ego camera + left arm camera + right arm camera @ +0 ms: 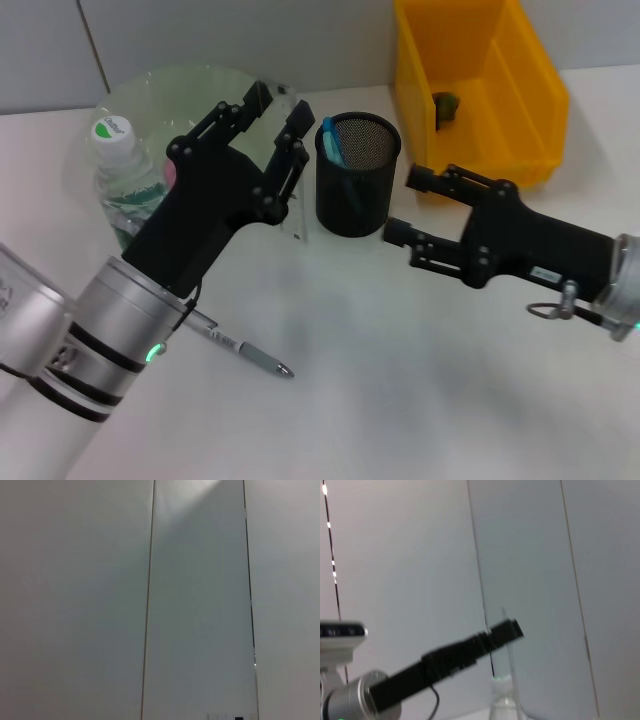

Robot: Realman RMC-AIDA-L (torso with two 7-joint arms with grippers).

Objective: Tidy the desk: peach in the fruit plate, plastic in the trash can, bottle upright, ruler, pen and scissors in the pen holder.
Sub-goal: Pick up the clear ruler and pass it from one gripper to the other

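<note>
Fingers of the left gripper (268,118) are closed on the clear ruler (292,205) that is hanging upright just beside the pen holder (358,175). Behind this gripper the fruit plate (175,85) is sitting at the back of the desk (400,380), and the bottle (125,175) is standing upright at its near edge, white cap on top. A blue-handled item (331,142) is leaning inside the mesh holder.

Both fingers of the right gripper (410,205) are parting, empty, pointing toward the holder from the side and hanging just short of its wall. Behind it the yellow bin (480,90) is holding a small dark green scrap (446,104).

A pen (245,352) is lying flat on the desk near the left arm's wrist, well apart from the holder. The left wrist view is showing only wall panels.
</note>
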